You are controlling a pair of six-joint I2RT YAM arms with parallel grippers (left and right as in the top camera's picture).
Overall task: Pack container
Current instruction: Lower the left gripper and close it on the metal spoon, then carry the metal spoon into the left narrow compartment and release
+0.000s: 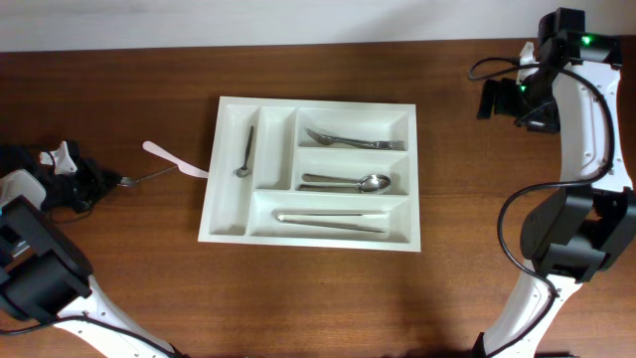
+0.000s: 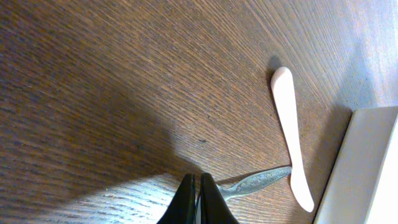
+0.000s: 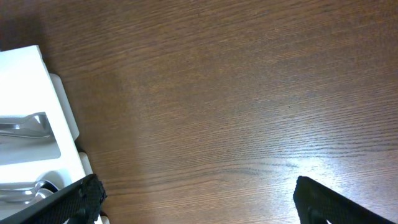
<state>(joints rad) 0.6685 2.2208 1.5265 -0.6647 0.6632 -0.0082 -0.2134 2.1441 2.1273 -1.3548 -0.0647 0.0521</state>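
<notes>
Down low, the left pincer (image 2: 195, 182) sits closed by a utensil (image 2: 258, 182); right pincer (image 3: 196, 199) gapes.

Table (image 1: 397, 298): dark brown wood, the grain running along its length.
Tray (image 1: 328, 242): white, sat flat on the wood near the middle of the table.
White stick (image 1: 174, 160): flat and pale, lay on the wood left of the tray, one end just beside the tray's left rim.
Metal piece (image 1: 149, 177): patterned handle, on the wood or just over it (hard to tell which), tip touching the stick; far end hidden.
</notes>
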